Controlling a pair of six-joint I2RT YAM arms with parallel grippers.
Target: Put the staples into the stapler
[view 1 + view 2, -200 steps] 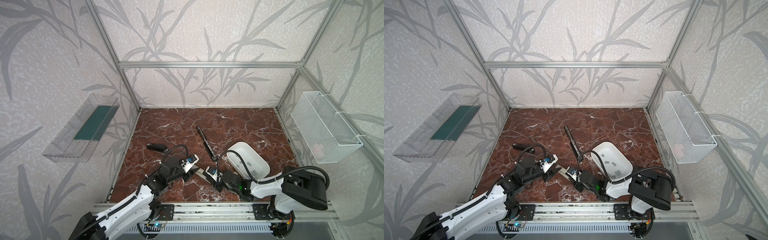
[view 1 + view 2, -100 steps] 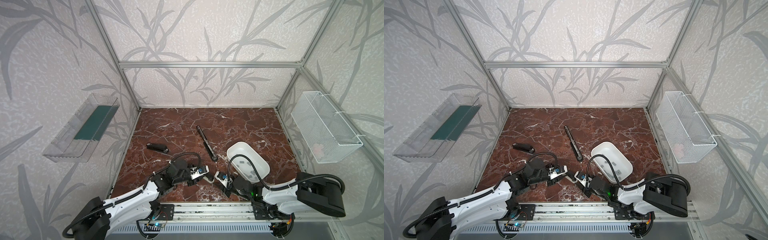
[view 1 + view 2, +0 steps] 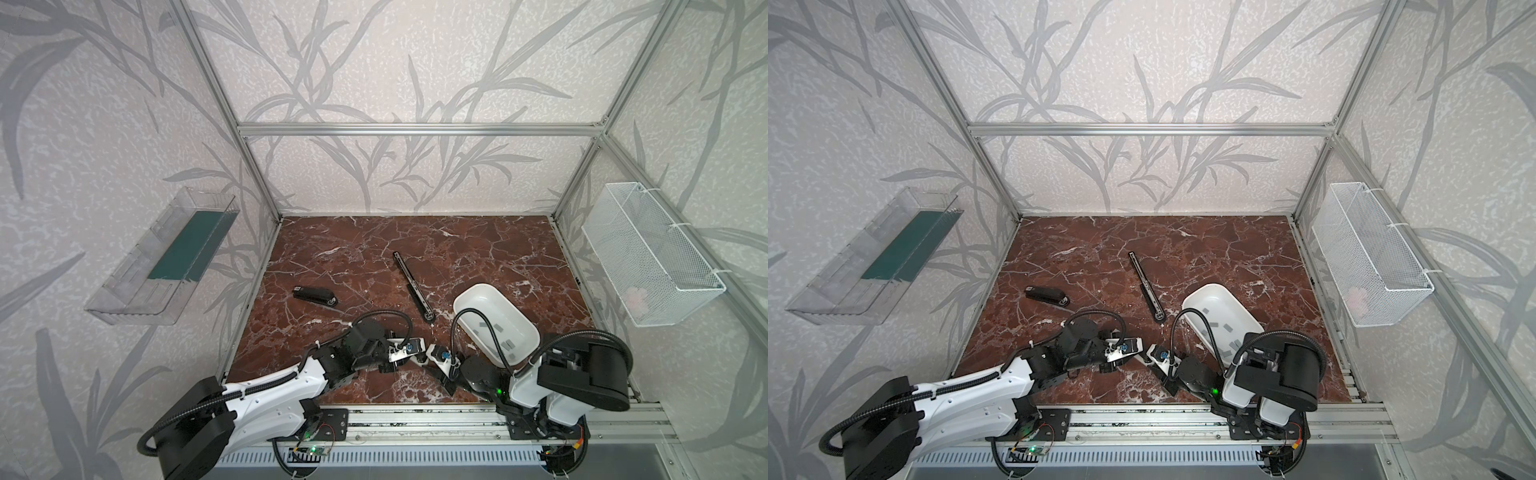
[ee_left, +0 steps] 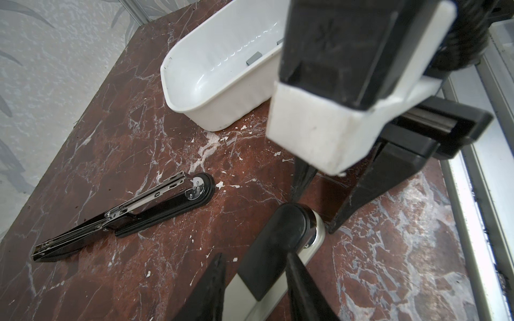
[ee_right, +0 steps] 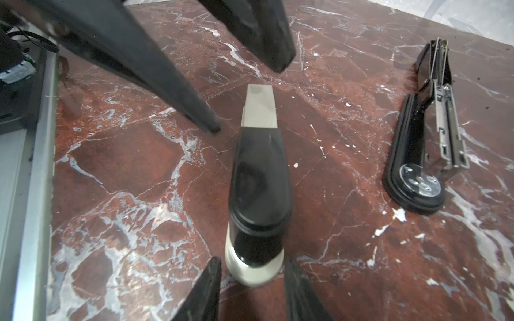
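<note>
Down at the front edge, my left gripper (image 4: 256, 254) straddles the square end of the silver-and-black stapler (image 5: 260, 180) and my right gripper (image 5: 251, 259) its rounded end. Pinching or merely flanking, I can't tell. Over by my right arm, the staples (image 3: 507, 344) lie in the white tray (image 3: 488, 301).

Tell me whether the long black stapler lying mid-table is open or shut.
Open. The stapler lies swung out flat in one long line; a wrist view shows its metal channel bared beside the black base.
</note>
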